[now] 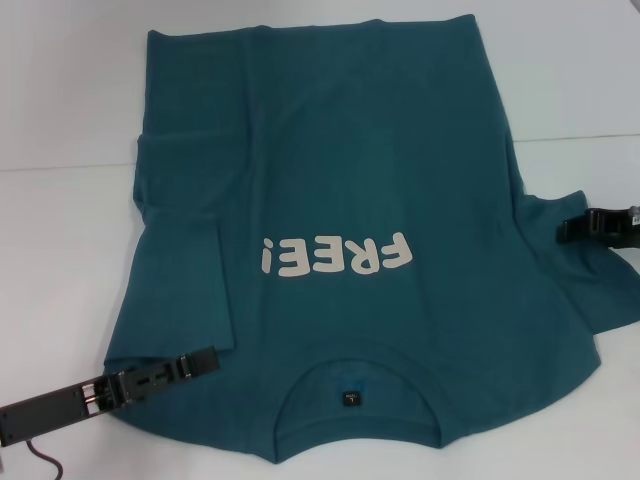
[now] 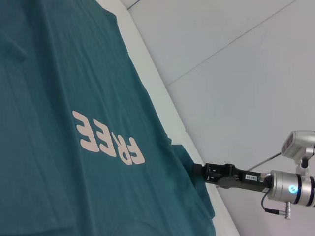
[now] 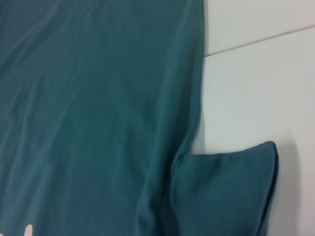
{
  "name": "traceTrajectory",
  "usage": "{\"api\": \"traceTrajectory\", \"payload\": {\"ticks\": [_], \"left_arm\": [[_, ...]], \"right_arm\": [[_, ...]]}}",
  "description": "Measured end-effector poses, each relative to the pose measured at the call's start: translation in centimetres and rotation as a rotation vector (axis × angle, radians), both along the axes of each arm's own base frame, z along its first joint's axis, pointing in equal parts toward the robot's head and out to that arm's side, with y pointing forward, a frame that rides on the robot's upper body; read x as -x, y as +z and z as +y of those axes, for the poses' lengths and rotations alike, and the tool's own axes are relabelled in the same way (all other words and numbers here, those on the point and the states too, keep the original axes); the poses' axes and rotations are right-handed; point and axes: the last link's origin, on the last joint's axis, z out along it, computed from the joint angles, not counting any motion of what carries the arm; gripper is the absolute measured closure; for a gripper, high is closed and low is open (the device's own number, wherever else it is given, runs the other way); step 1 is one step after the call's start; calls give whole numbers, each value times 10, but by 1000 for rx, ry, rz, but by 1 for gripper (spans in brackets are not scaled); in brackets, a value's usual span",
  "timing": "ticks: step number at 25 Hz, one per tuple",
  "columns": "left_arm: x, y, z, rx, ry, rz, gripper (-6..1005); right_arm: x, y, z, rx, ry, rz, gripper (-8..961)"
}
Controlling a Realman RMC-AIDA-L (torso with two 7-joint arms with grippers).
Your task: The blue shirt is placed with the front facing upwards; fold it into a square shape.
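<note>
A white worktop (image 1: 60,230) carries the load. One item lies directly on it: the blue shirt (image 1: 360,180), spread front side up, with its white "FREE!" lettering (image 1: 335,257) showing on the chest. The round neck (image 1: 350,400) lies at the near edge, the hem at the far edge. The left sleeve is folded in over the body; the right sleeve lies out on the white surface.
</note>
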Motion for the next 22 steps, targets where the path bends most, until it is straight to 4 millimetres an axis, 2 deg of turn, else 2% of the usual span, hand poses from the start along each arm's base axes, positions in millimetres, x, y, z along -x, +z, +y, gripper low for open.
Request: {"api": "traceTrajectory", "payload": {"ticks": [10, 14, 21, 22], "left_arm": [[0, 0, 0, -1, -2, 0, 258], [0, 0, 0, 0, -2, 0, 258], [1, 0, -1, 0, 4, -1, 259], [1, 0, -1, -1, 6, -1, 259]], "right_arm": [[-1, 1, -1, 23, 5, -28, 594], [0, 5, -2, 20, 6, -16, 725], [-1, 24, -6, -18, 4, 25, 942], [-3, 28, -7, -29, 3, 26, 942]]}}
